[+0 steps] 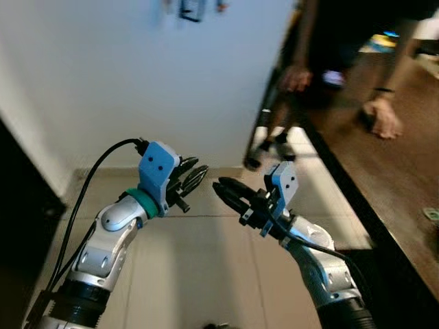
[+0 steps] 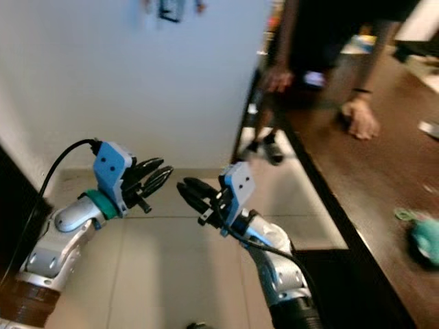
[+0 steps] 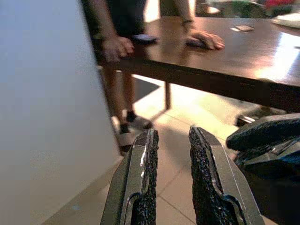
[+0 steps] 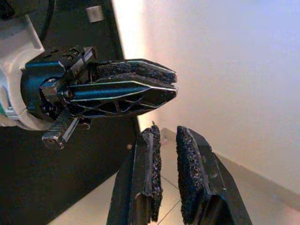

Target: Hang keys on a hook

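1. Two grippers are raised in front of the white wall, tips facing each other with a small gap of tiled floor showing between them
2. The left gripper has its fingers a narrow slit apart and grips nothing; the right gripper is likewise only slightly parted and empty
3. Right of the wall's corner runs the edge of one dark wooden table, leaving a strip of open floor between wall and table
4. One person stands at the table, one hand resting on it, the other hand hanging at its edge
5. High on the wall hangs a blurred dark thing, cut off by the frame; whether it is the hook or keys cannot be told
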Robot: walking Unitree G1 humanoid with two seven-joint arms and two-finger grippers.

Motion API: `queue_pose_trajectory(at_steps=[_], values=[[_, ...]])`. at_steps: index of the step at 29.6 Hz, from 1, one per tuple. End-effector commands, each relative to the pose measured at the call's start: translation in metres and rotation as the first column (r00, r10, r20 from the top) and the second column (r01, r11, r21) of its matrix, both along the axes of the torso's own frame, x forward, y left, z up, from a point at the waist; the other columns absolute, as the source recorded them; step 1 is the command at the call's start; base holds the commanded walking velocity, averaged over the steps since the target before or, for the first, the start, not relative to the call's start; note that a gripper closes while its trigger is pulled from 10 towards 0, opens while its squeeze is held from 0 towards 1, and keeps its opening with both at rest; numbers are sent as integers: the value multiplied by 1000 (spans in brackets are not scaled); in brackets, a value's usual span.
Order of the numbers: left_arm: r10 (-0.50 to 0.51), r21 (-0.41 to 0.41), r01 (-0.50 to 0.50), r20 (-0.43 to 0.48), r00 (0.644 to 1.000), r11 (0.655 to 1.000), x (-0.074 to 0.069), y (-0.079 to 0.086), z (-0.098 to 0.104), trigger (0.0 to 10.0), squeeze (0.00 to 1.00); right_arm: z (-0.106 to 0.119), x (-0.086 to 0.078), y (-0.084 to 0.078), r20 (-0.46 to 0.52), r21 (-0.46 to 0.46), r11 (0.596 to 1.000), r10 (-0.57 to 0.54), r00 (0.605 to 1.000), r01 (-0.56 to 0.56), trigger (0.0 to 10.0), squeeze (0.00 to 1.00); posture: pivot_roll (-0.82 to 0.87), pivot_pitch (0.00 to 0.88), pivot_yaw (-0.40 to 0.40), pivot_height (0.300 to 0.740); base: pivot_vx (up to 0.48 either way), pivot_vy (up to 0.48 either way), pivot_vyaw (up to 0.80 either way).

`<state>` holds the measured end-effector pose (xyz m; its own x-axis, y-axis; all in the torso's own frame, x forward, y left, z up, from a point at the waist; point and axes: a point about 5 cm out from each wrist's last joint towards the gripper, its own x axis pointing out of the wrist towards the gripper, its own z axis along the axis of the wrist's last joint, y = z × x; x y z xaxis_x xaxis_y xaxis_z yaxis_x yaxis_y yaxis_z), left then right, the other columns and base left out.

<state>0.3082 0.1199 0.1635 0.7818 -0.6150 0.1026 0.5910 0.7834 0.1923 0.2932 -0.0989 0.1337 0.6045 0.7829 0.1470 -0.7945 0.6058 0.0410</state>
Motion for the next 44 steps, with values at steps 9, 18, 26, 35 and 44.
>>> queue_pose_trajectory(at_steps=[9, 18, 26, 35, 44], values=[[-13, 6, 13, -32, 999, 1000, -5, 1, -1, 10000, 0, -2, -3, 2, -21, 16, 1000, 12, 1000, -12, 10000, 0, 31, 0, 50, 740, 0, 0, -800], [-61, 29, 63, -62, 996, 998, -11, 4, 0, 10000, 0, -3, -5, 4, -21, 17, 1000, 18, 1000, -17, 10000, 0, 34, 0, 51, 740, 0, 0, -800], [-94, 37, 96, -60, 994, 995, -14, 1, 5, 10000, 0, -3, -5, 5, -26, 22, 1000, 19, 999, -19, 10000, 0, 35, 0, 57, 740, 0, 0, -800], [-127, 43, 128, -38, 991, 991, -15, -3, 17, 10000, 0, -1, -5, 6, -24, 33, 999, 17, 1000, -16, 10000, 0, 32, 0, 67, 740, 0, 0, -800], [-139, 39, 141, -50, 989, 989, -17, -4, 15, 10000, 0, -3, -6, 5, -32, 27, 999, 24, 999, -23, 10000, 0, 32, 0, 58, 740, 0, 0, -800]])
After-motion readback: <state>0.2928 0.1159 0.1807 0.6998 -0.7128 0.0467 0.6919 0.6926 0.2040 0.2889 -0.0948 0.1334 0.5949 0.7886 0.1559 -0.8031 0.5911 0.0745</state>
